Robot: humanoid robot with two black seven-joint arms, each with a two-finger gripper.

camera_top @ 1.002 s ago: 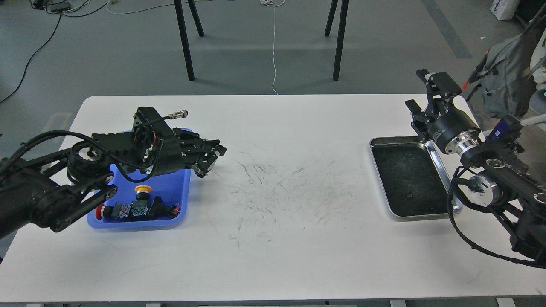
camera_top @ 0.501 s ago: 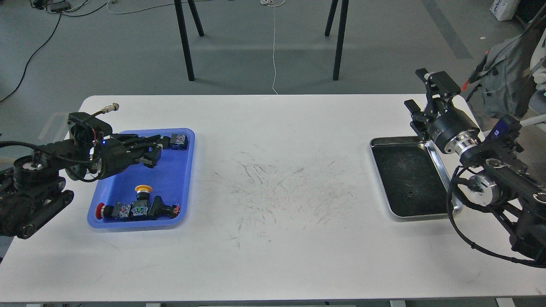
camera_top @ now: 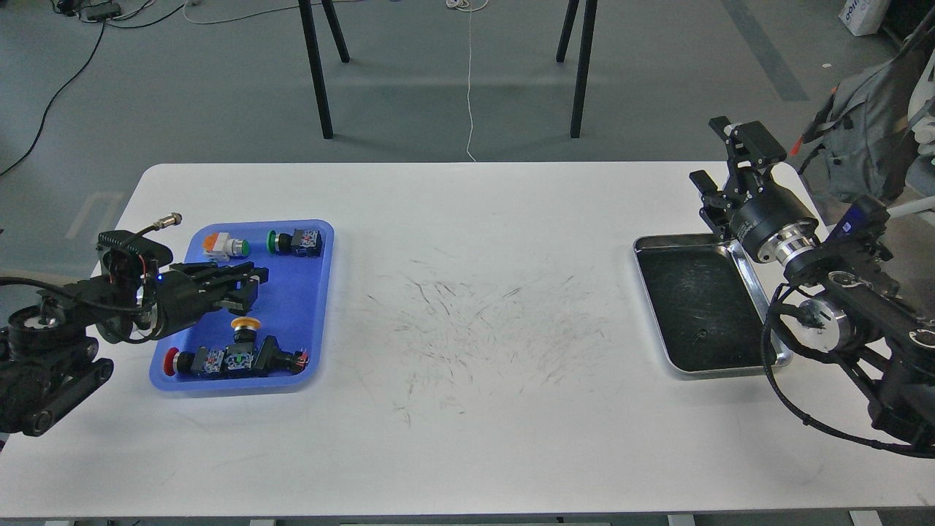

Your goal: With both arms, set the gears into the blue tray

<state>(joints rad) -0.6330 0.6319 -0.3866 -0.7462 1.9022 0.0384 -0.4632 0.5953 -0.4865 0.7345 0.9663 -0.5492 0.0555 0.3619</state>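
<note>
The blue tray (camera_top: 310, 307) lies at the table's left. My left gripper (camera_top: 256, 285) hovers over its middle, pointing right, fingers a little apart with nothing between them. My right gripper (camera_top: 710, 153) stands open and empty above the far corner of the steel tray (camera_top: 760, 292). I cannot make out any gears for certain. A tiny dark speck (camera_top: 703, 334) lies on the steel tray's floor, too small to name.
Push-button switches lie in the blue tray: orange (camera_top: 221, 245) and green (camera_top: 294, 240) at the far end, yellow (camera_top: 246, 326) and a red-capped row (camera_top: 234, 361) at the near end. Scuffed white table between the trays. Chair legs beyond the far edge.
My left arm has drawn back to the left, from past the blue tray's right rim to over its middle, uncovering the orange and green push-buttons. The right arm has barely moved.
</note>
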